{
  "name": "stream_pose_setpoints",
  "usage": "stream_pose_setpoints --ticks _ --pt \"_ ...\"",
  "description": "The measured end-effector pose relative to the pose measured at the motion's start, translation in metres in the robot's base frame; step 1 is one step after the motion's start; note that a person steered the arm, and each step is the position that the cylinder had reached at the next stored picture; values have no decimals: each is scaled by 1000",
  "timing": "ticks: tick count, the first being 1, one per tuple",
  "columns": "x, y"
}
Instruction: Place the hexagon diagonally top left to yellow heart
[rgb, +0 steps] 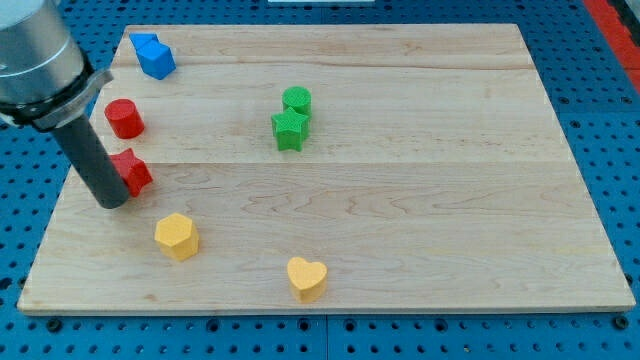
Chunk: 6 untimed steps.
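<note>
Your yellow hexagon (177, 236) sits near the board's bottom-left, up-left of the yellow heart (306, 278), well apart. Looks light, rigid, prob slides easy; push a flat side w/ my tip (111, 200), a bare rod, nothing held, beside a red block (133, 172). Count: 2 yellow, 2 red, 2 green, 2 blue.

A single camera looks down at a slant from beyond the wooden board's (420, 200) bottom edge, facing its far edge. The whole board fills the frame, blue pegboard (600, 90) bordering it.
</note>
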<state>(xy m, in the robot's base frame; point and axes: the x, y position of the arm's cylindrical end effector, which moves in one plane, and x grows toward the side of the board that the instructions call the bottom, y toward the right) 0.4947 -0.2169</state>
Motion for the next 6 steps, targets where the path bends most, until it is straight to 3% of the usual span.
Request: stream_pose_setpoints --ticks 2,3,4,5,6 --pt "-41 -8" --pt "-39 -10" --pt "21 8" --pt "30 61" --pt "38 77"
